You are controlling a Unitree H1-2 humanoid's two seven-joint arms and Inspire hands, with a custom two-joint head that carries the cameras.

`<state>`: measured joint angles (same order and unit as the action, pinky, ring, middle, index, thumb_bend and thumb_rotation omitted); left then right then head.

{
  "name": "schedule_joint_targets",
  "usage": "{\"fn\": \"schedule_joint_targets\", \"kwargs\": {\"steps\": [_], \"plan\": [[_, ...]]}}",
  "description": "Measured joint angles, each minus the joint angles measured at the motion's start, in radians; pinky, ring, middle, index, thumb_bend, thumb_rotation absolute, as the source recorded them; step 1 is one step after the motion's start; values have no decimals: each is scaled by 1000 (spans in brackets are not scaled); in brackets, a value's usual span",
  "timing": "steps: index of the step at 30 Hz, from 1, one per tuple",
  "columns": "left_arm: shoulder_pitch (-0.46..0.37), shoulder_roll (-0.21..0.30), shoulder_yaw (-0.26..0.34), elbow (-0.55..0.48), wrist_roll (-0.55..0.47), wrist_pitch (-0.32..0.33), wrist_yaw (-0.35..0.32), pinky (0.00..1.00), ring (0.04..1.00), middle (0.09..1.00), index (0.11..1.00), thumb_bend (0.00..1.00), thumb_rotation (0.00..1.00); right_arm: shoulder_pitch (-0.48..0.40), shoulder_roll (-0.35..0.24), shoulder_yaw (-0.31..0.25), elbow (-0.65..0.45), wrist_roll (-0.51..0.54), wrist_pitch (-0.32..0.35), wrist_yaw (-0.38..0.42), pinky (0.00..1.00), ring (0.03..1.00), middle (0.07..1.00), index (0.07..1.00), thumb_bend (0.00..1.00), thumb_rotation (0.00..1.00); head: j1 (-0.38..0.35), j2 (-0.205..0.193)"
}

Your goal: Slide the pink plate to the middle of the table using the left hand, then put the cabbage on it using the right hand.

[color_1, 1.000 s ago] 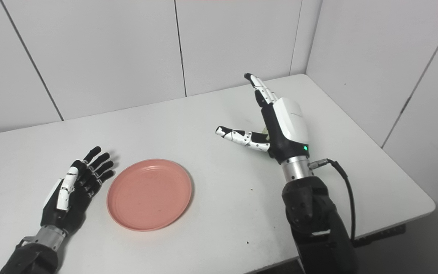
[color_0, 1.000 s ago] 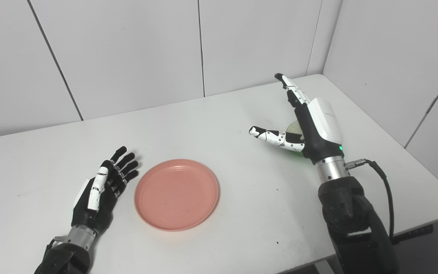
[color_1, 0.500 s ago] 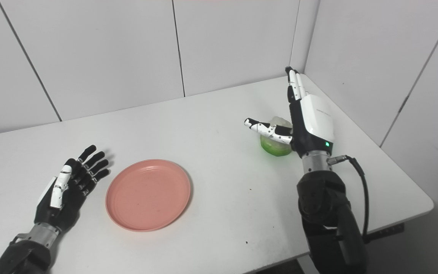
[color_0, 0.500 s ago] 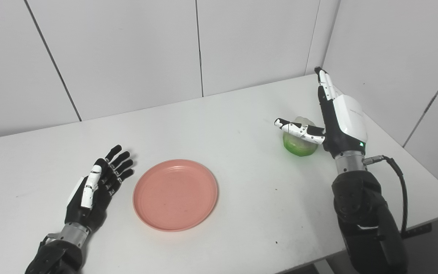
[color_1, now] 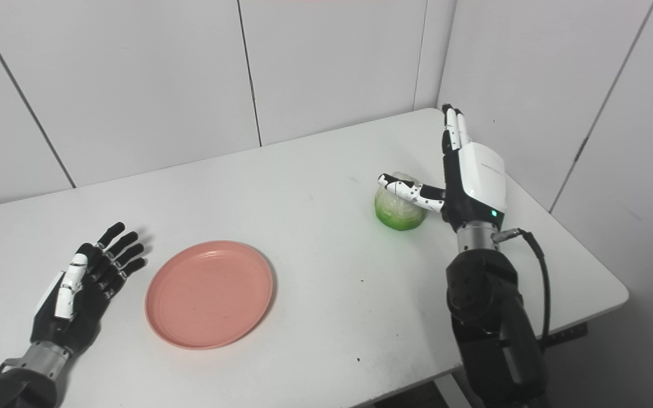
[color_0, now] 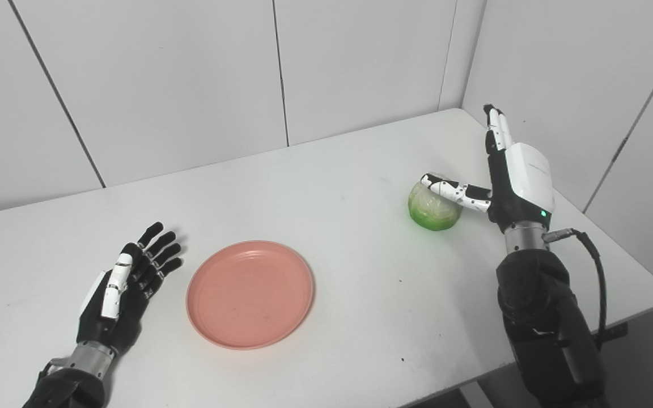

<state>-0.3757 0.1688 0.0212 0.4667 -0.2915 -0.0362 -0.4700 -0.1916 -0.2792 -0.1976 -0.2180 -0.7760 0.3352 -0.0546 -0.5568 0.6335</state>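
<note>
White laminate table (color_0: 326, 187) with rounded corners, set into a corner of pale wall panels, bearing everything else. Black right arm rising from the bottom edge on the right, cable looping off its wrist. Round, shallow pink plastic plate (color_0: 250, 293) lying left of centre, empty, only a few dark specks on its face. Left hand (color_0: 125, 283) on its edge beside it, palm toward it, fingers spread, holding nothing, near the rim but apart from it. Right hand (color_0: 511, 181) upright at the far right, fingers straight and pointing up, thumb stretched across the top of the small, pale green, translucent toy cabbage (color_0: 433, 205); not closed on it, thumb perhaps touching, hard to tell.

Compared with a second ago: right hand moved out from mid-table toward the right edge and now standing just right of the cabbage, uncovered and plainly seen on the table. Whole view also shifted a little, so the plate's slight drift is likely camera motion only. Left hand drawn back slightly. Likely meaning: plate slide finished or nearly so, cabbage grasp being lined up, not yet made. Cabbage well apart from the plate.
</note>
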Motion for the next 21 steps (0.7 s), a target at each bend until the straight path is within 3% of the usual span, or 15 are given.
{"fn": "schedule_joint_targets", "kwargs": {"steps": [21], "plan": [[1, 13, 15, 3, -9, 0, -18, 877, 891, 901, 892, 470, 974, -35, -12, 74, 199, 23, 12, -9, 915, 1000, 1000, 1000, 1000, 703, -12, 15]]}}
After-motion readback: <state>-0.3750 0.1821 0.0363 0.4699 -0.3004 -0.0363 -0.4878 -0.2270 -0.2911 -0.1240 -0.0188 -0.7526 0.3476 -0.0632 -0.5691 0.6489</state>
